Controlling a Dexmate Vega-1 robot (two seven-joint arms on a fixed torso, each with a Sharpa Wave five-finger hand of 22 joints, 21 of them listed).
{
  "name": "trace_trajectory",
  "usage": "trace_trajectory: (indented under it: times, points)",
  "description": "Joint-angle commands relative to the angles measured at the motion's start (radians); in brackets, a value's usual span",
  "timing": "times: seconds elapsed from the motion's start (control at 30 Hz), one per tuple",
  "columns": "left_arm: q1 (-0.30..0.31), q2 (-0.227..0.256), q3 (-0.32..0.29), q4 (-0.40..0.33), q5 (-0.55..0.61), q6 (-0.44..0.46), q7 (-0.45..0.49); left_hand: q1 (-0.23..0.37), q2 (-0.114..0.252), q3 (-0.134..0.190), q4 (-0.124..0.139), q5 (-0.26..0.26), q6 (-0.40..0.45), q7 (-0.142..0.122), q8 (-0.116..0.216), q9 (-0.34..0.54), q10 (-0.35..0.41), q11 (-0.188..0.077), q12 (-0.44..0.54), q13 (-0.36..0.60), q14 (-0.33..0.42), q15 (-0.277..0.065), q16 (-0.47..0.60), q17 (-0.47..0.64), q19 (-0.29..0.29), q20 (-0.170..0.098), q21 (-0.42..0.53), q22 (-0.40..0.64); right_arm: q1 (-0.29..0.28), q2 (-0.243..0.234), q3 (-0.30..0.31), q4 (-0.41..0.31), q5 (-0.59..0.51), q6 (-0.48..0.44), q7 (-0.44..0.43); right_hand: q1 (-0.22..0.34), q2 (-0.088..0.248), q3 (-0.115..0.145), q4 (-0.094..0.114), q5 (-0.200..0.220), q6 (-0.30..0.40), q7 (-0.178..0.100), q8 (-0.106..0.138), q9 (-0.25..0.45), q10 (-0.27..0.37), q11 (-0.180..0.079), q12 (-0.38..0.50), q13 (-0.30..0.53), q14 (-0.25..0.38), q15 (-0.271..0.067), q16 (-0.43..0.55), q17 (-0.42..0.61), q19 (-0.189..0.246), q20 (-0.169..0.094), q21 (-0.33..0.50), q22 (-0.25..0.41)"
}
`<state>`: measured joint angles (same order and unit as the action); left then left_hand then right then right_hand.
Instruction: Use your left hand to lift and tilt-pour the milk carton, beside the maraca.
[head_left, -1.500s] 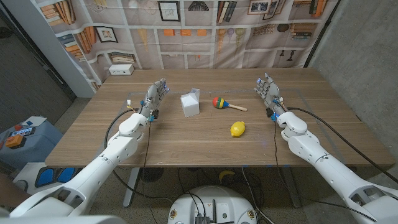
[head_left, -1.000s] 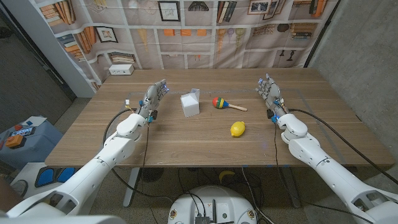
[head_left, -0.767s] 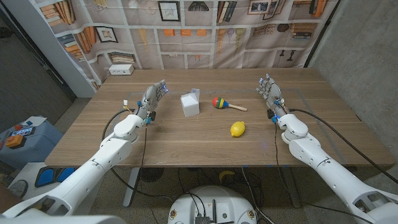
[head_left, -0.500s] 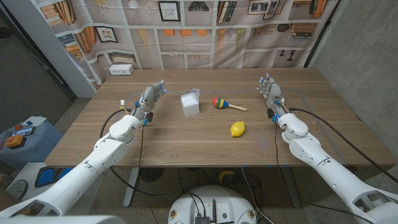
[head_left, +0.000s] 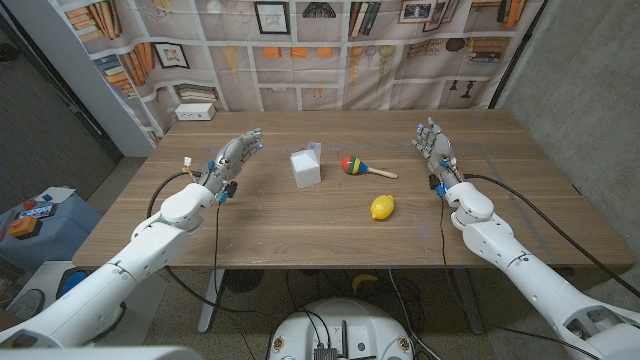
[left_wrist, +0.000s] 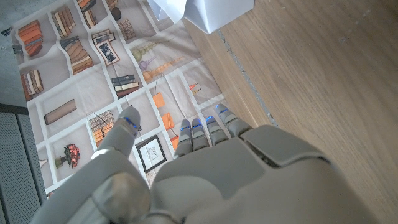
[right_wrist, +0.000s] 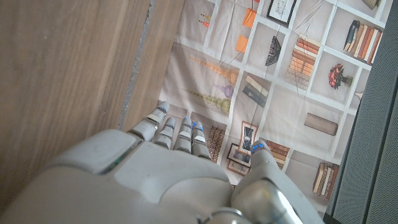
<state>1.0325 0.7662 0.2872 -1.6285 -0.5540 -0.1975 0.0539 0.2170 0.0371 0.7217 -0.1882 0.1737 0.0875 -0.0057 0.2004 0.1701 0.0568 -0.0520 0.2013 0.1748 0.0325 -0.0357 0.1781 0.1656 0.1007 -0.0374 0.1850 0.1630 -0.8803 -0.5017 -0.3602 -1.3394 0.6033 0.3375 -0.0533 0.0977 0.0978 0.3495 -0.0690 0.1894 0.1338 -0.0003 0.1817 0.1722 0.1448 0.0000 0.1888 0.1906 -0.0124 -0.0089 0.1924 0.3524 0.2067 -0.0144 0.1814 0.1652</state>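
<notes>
Head view, approach stage. My left hand (head_left: 232, 157) hangs above the wooden table (head_left: 300, 225), its fingers (head_left: 248, 140) straight, apart and holding nothing; the milk carton (head_left: 306, 166) stands upright near the middle of the table, apart from that hand on its inner side, with the maraca (head_left: 357, 165) just beside the carton on its far side and a lemon (head_left: 382, 207) nearer my body. In the left wrist view the carton (left_wrist: 208, 11) shows as a white corner beyond my fingertips (left_wrist: 200, 130), with bare table between, so I judge that the reach has hardly begun. To do this step well, I would bring the hand in from the side away from the maraca, palm facing the carton's flat wall, thumb (left_wrist: 124, 137) opened wide so that thumb and fingers pass on opposite faces before closing — a carton is light and likely to slide or topple if one fingertip arrives first. I would take hold about the middle of the body, below the gabled top, close gently since thin card may dent, then lift clear of the table before tipping, and tip towards the bare wood next to the maraca rather than over it. My right hand (head_left: 433, 148) waits over the right side of the table, fingers extended, apart and empty — well away from all three things.
</notes>
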Motion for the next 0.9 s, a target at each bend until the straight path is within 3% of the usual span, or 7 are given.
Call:
trace_trajectory:
  times: [0.03, 0.27, 0.43, 0.7, 0.9]
  points:
    - [0.023, 0.068, -0.008, -0.072, 0.046, 0.058, 0.014, 0.023, -0.003, 0.002, -0.007, 0.006, -0.003, -0.005, -0.003, 0.005, 0.002, -0.01, 0.0, 0.002, 0.007, -0.015, 0.001, 0.001, 0.012, -0.02, -0.001, 0.001, 0.0, 0.009, -0.001, 0.015, 0.004, 0.006, -0.001, 0.0, 0.002, -0.003, -0.005, 0.007, 0.002, -0.003, 0.003, 0.003, 0.007, 0.002, 0.004, 0.003, 0.0, -0.01, 0.006, 0.001, 0.006, -0.006, 0.004, 0.002]
    - [0.008, 0.095, 0.002, -0.086, 0.066, 0.086, -0.008, 0.04, -0.011, 0.006, -0.008, 0.009, -0.002, -0.008, -0.002, 0.005, 0.005, -0.012, 0.0, 0.003, 0.01, -0.018, 0.001, 0.002, 0.01, -0.011, -0.003, 0.001, 0.014, 0.018, -0.001, 0.055, 0.014, 0.019, 0.024, 0.001, 0.004, -0.002, -0.006, 0.007, 0.002, -0.003, 0.003, 0.003, 0.008, 0.002, 0.004, 0.002, 0.0, -0.012, 0.007, -0.001, 0.005, -0.007, 0.004, 0.002]
    - [-0.012, 0.112, 0.012, -0.087, 0.079, 0.105, -0.033, 0.068, -0.028, 0.013, -0.008, 0.01, -0.004, -0.035, -0.002, 0.006, 0.002, -0.032, -0.004, 0.004, 0.003, -0.032, -0.002, 0.002, 0.01, -0.019, -0.004, 0.001, 0.026, 0.027, -0.003, 0.086, 0.016, 0.038, 0.041, 0.0, 0.007, -0.002, -0.006, 0.007, 0.001, -0.004, 0.003, 0.003, 0.009, 0.002, 0.004, 0.002, 0.002, -0.011, 0.009, -0.002, 0.006, -0.007, 0.004, 0.002]
    - [-0.036, 0.143, 0.028, -0.098, 0.104, 0.132, -0.066, 0.127, -0.067, 0.022, -0.006, 0.005, -0.05, -0.044, -0.011, 0.007, -0.049, -0.035, -0.02, 0.005, -0.054, -0.03, -0.01, 0.004, -0.041, -0.021, -0.013, 0.001, 0.032, 0.031, -0.003, 0.103, 0.017, 0.047, 0.048, 0.0, 0.01, -0.001, -0.006, 0.007, 0.001, -0.005, 0.003, 0.003, 0.008, 0.001, 0.004, 0.001, 0.001, -0.012, 0.009, -0.004, 0.006, -0.008, 0.005, 0.002]
    - [-0.048, 0.167, 0.036, -0.101, 0.116, 0.149, -0.093, 0.176, -0.104, 0.026, -0.004, 0.003, -0.104, -0.039, -0.015, 0.008, -0.107, -0.019, -0.024, 0.006, -0.107, -0.018, -0.01, 0.005, -0.101, -0.016, -0.016, 0.002, 0.034, 0.032, -0.005, 0.106, 0.015, 0.046, 0.048, 0.0, 0.013, 0.0, -0.007, 0.007, 0.001, -0.005, 0.004, 0.003, 0.008, 0.001, 0.004, 0.001, 0.003, -0.01, 0.011, -0.007, 0.007, -0.008, 0.005, 0.002]
